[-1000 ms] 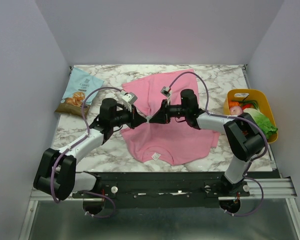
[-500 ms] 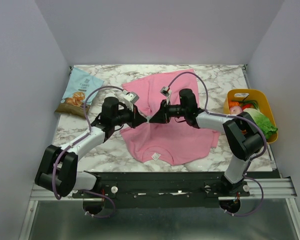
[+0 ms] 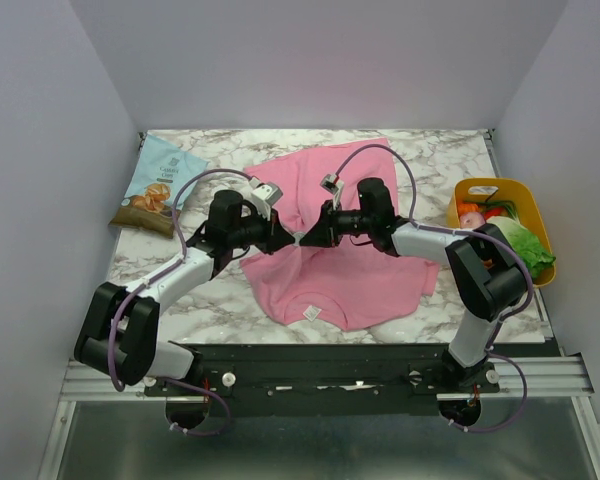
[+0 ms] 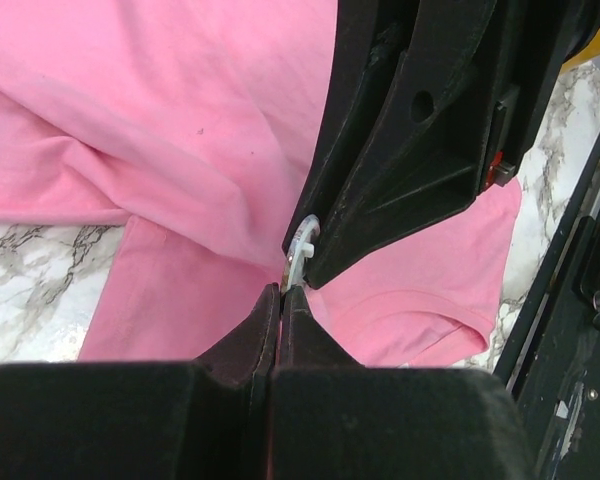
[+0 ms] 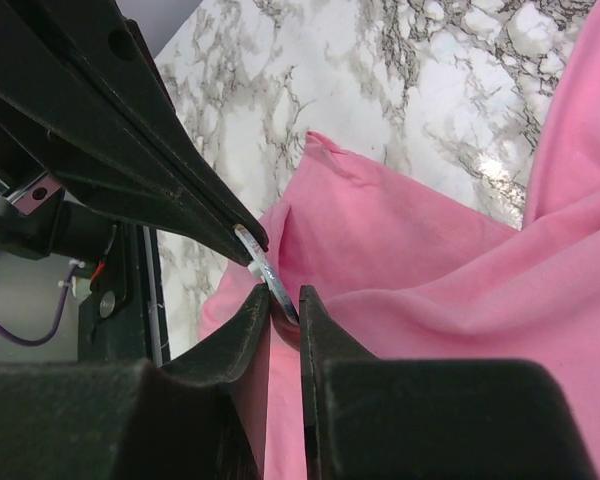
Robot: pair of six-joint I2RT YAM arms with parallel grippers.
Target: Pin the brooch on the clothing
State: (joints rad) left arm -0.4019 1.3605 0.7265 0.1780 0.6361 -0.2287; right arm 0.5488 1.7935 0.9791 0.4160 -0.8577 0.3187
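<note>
Top external view: we see the pink shirt (image 3: 340, 280) lying a bit crumpled in the middle of the marble surface (image 3: 220, 300). Its small white label (image 3: 311, 313) is near the front edge. The left arm (image 3: 180, 280) and the right arm (image 3: 420, 243) reach in from each side, and their tips meet over the shirt. The brooch (image 3: 296, 240) sits right between those tips.

From the left wrist we see the brooch on its edge, a thin silvery rim. The left jaws are pressed tight together, and their tip touches the lower end of the brooch. We cannot tell if they grip it.

From the right wrist, the right jaws stand only a little apart and pinch the brooch between them.

A blue snack bag (image 3: 160, 185) lies far left. A yellow basket (image 3: 500, 190) with vegetables sits far right.
</note>
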